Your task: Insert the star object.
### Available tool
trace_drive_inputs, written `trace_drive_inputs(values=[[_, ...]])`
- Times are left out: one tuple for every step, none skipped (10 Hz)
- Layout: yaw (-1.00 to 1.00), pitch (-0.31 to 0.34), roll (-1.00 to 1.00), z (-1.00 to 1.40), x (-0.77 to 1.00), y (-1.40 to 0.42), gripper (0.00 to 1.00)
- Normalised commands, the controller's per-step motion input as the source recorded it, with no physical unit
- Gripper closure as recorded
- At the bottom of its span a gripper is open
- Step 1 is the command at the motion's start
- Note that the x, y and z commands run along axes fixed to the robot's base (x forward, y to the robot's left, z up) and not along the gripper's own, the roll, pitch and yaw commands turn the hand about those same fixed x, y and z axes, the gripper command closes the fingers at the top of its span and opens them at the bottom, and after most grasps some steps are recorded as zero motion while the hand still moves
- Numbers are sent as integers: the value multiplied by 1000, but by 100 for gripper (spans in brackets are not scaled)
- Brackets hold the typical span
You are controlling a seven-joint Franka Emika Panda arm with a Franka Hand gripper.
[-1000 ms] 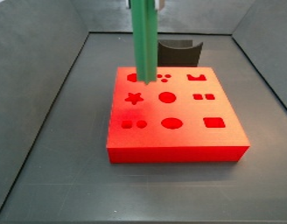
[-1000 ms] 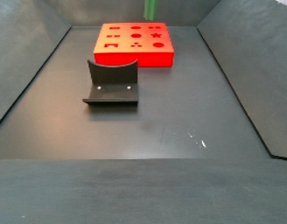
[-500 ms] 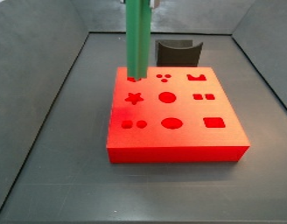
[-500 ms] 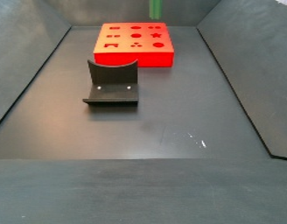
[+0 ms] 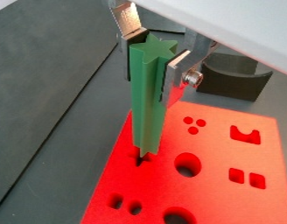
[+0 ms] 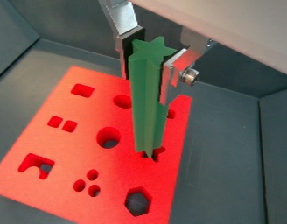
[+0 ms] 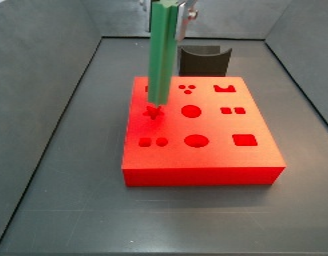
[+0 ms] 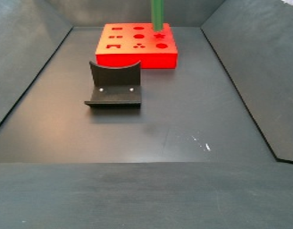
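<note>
Both wrist views peer steeply down past the gripper [image 5: 156,54] onto the red block [image 6: 76,149], while both side views face it from opposite ends.

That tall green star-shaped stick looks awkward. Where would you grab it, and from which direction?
Near its top end, coming from above, which is how the gripper holds it in both wrist views. The star object stands upright with its lower tip at the star hole in the red block, so the bottom must stay free. The flat fingers probably clamp best across opposite sides.

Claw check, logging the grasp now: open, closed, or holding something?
Claw: closed on the long green star-section bar, above the red block.
</note>
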Motion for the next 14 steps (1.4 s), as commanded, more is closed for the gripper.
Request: trace_drive_inputs(values=[[294,-131,-177,-91,0,-129,100],[494,-59,-64,9,129,-183,100],[446,-21,-60,37,149,-54,100],[226,-34,-40,0,0,0,100],[234,-36,-13,0,-63,11,100],[306,-34,0,0,-80,63,100],[394,-50,0,0,-94,43,100],[391,-70,0,0,-140,31,100],[340,-67,0,0,-69,0,100],[269,-63,0,-60,-46,0,100],[283,-64,0,-37,-29,0,100],[180,-43,0,-69,0,0,100],[183,-59,0,-166,-63,0,100],[160,-54,0,-226,-86,0,100]])
